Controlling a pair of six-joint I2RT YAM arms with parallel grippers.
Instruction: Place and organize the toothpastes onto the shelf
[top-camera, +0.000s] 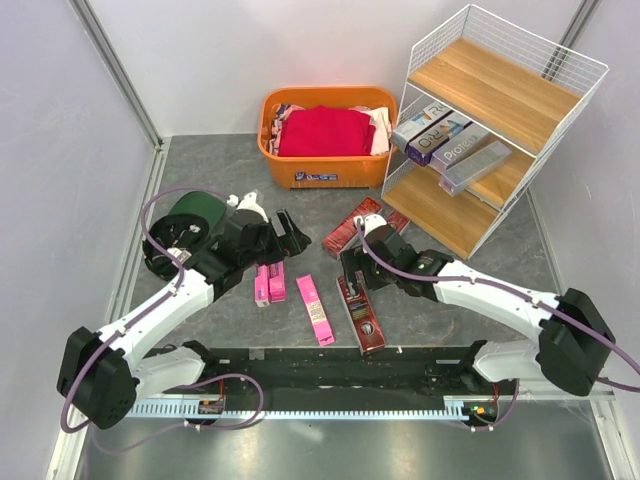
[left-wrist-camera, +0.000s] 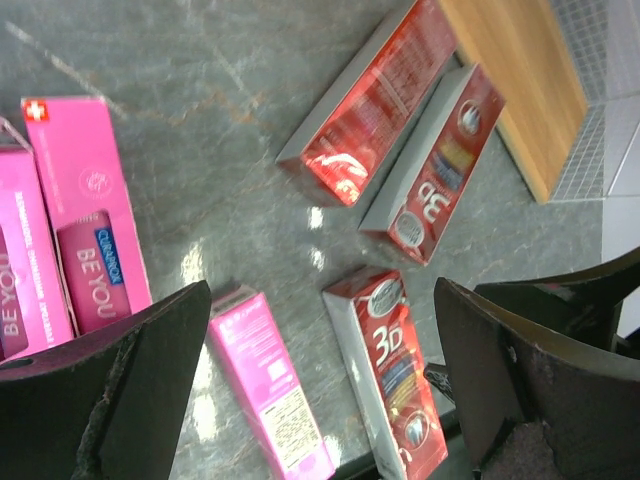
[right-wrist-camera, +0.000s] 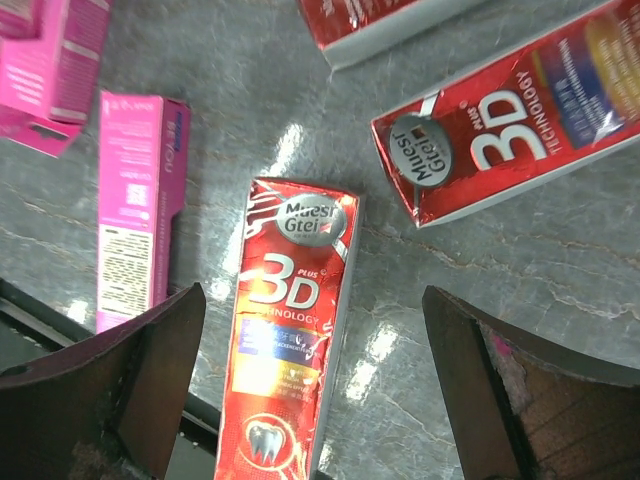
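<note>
The right hand (right-wrist-camera: 312, 320), fingers apart, hung directly over the dark red toothpaste box (right-wrist-camera: 285, 400), its length running between them; the left hand (top-camera: 288, 235), likewise spread, sat farther off.

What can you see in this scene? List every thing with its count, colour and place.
Pink boxes: three, pink, on the table centre-left; two side by side, one apart.
Red boxes: three, dark red with "3D" print, on the table; two by the shelf's foot, one nearer the arms.
Shelved boxes: four, white, purple and grey, on the middle board.
Shelf: one, white wire with three wooden boards, far right.
Basket: one, orange, far centre.
Clothes: folded pile, red on top, in the basket.
Green round thing: one, dark green, by the left arm; unclear what it is.
Table: one, grey marbled.
Left pincer: open, empty.
Right pincer: open, over the near red box.
</note>
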